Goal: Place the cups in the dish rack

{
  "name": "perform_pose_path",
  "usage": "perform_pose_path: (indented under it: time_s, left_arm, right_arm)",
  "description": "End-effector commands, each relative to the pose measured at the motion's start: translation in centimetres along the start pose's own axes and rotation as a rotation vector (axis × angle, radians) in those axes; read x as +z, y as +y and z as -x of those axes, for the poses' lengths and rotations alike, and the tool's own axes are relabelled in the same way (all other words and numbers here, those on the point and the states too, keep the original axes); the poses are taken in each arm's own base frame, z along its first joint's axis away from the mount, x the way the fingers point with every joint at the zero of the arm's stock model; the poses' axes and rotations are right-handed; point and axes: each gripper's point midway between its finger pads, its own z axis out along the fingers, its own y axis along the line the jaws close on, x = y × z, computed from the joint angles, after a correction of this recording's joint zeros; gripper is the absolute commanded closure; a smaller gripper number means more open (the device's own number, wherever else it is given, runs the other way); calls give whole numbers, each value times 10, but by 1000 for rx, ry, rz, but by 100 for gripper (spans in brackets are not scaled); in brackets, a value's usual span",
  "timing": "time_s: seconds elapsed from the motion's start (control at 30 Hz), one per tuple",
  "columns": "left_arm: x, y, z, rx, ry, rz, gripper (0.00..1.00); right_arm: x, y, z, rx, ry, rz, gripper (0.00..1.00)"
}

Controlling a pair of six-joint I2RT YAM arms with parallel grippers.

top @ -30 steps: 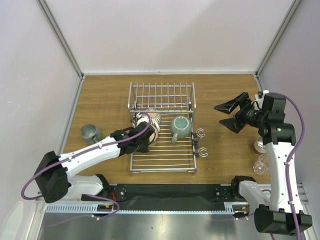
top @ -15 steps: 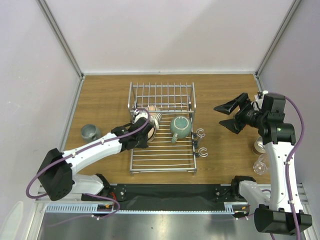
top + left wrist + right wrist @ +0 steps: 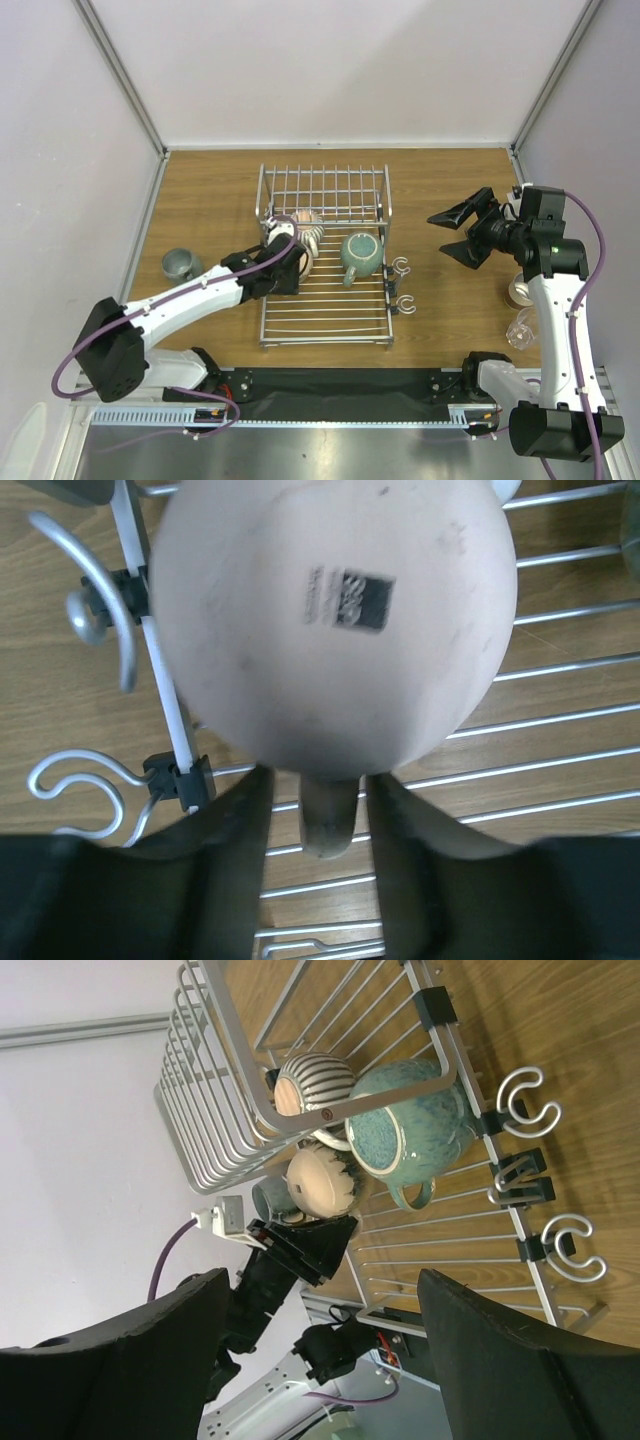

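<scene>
The dish rack stands mid-table. A smooth beige cup with a dark, jagged glaze edge lies on the rack's slats at the left. Its handle sits between my left gripper's fingers with a gap on each side, so the gripper is open. A ribbed cup lies under the raised back section. A teal-green mug rests in the rack to the right. My right gripper hovers wide open and empty, right of the rack. A grey cup stands on the table at the left.
A beige cup and a clear glass stand at the table's right edge beside my right arm. Small hooks stick out from the rack's right side. White walls close in the table on three sides.
My left arm carried the smooth beige cup toward the back of the rack, and its jaws then spread off the handle. The right gripper has hardly moved.
</scene>
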Motion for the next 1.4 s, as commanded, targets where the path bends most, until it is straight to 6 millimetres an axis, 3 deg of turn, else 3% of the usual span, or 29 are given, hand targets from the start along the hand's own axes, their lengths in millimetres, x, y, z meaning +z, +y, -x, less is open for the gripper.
perform_pose_path:
  time_s: [0.0,0.23,0.37,0.5,0.7,0.83,0.93,1.0,1.03,1.1,1.13,1.23,1.3,1.33,1.37]
  left_arm:
    - [-11,0,16,-47,-66,-26,51]
    - [-38,-5,24,-48,-119,-119,24]
    - [-62,-10,31,-51,-160,-205,16]
    - [-94,-9,34,-70,-215,-295,19]
    - [-148,27,27,-131,-322,-314,26]
    - [-192,48,42,-218,-458,-341,29]
    - [-211,66,54,-301,-490,-274,28]
    - [-209,83,57,-311,-463,-140,24]
    - [-213,81,73,-302,-450,-92,22]
    - [-218,95,87,-315,-463,21,20]
    - [-227,101,103,-347,-497,59,19]
    - [-238,125,132,-426,-564,149,19]
    - [-230,128,142,-441,-538,142,19]
    - [-222,151,144,-502,-516,212,19]
    - [-204,156,146,-517,-456,229,19]
  right_arm:
    - [-10,12,3,-51,-31,31,17]
    - [-8,3,6,-67,-46,-12,17]
    - [-10,-2,16,-104,-80,-73,16]
    - [-9,0,21,-113,-85,-79,16]
    - [-6,1,24,-119,-91,-78,17]
    - [-4,0,22,-127,-79,-78,17]
    - [-2,2,20,-142,-70,-73,17]
    - [0,4,18,-149,-62,-70,18]
    - [1,7,18,-155,-61,-65,18]
    - [6,10,11,-168,-39,-61,18]
    - [7,11,11,-166,-40,-59,18]
    - [16,16,-8,-191,17,-49,18]
    - [21,20,-19,-213,45,-39,18]
    - [22,21,-23,-213,53,-36,18]
    - [23,23,-26,-220,63,-31,18]
